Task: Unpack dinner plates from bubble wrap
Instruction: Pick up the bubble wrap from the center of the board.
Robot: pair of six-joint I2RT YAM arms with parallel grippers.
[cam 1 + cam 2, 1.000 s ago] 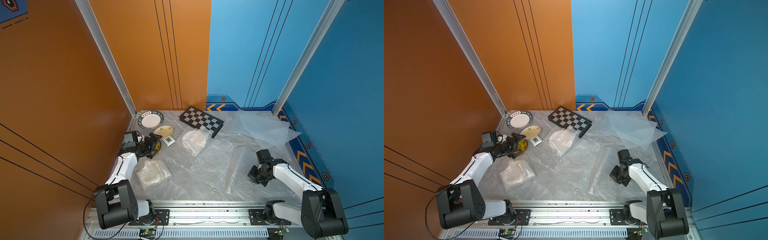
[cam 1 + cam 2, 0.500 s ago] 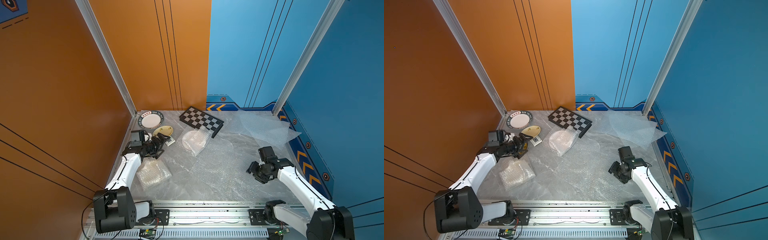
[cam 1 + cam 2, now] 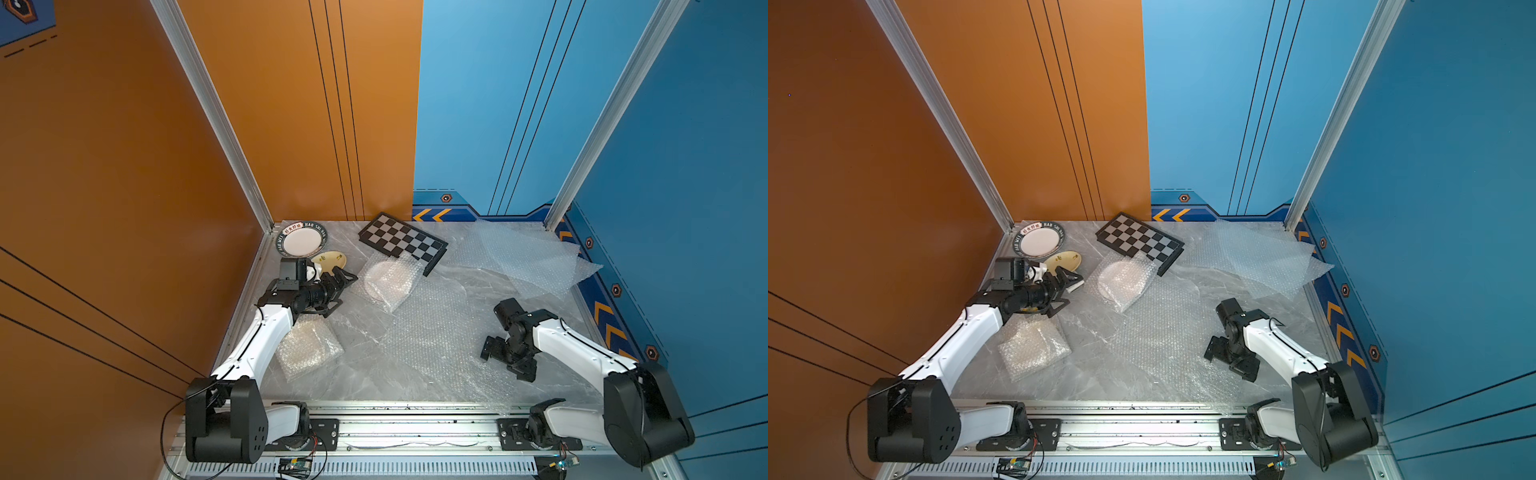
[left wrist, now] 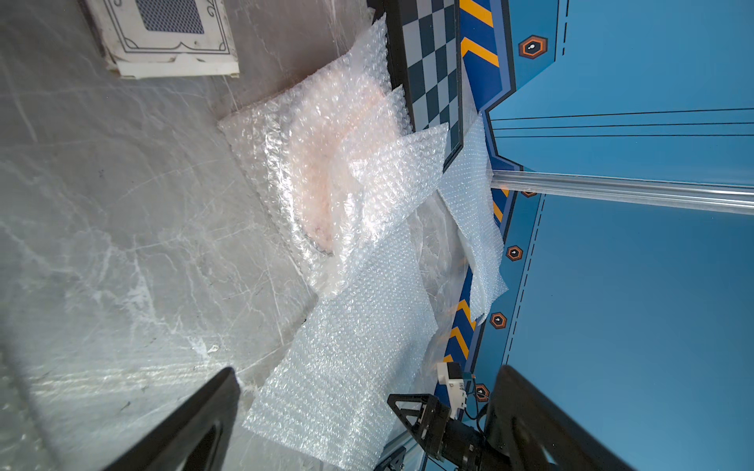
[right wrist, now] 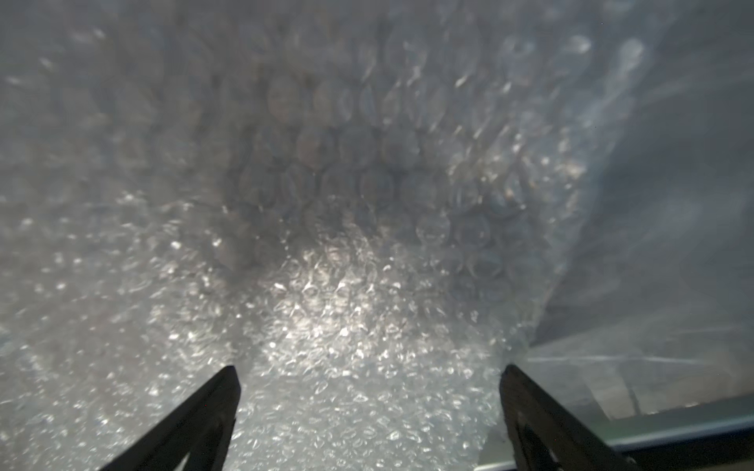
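While my right hand (image 3: 505, 361) hangs low over a flat bubble wrap sheet (image 3: 432, 332) at the near side of the desk (image 3: 361, 328), it is spread wide, gripping nothing; beside my left arm lies a wrapped bundle (image 3: 307, 349), its contents hidden; further on, my left hand (image 3: 343, 291) is wide open too, empty, facing a wrapped plate (image 3: 388, 280) just beside the checkerboard (image 3: 401, 243); far left corner, two bare plates, the lettered-rim plate (image 3: 301, 242) and the pale yellow plate (image 3: 330, 261); loose wrap (image 3: 523, 257) heaped far right.
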